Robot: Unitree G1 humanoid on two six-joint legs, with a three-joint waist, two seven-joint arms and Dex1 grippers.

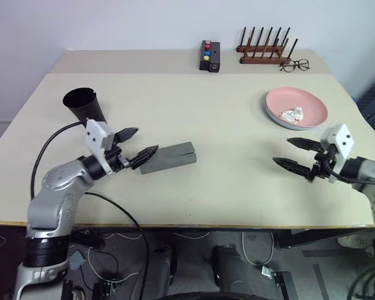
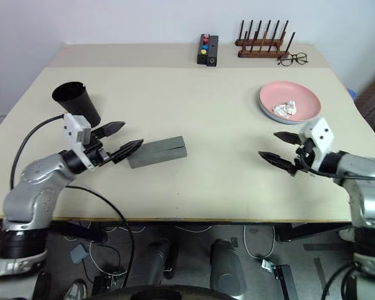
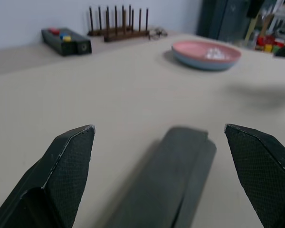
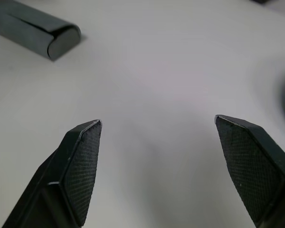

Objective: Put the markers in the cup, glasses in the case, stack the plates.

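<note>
Beige tabletop (image 1: 237, 162) carries, from nine o'clock across, the black cup (image 1: 82, 105), the left gripper (image 1: 135, 145) spread empty just beside the closed grey case (image 1: 169, 157), then stacked plates (image 1: 295, 108), pink on blue, at two o'clock, above the right gripper (image 1: 292, 153), also spread empty.

A tall black tapered plastic cup (image 1: 82, 104) stands upright at the tabletop's left. A grey rectangular hard case (image 1: 168, 157) lies shut mid-table. The pink plate (image 1: 296, 107) sits stacked on the light blue one at the right.
</note>
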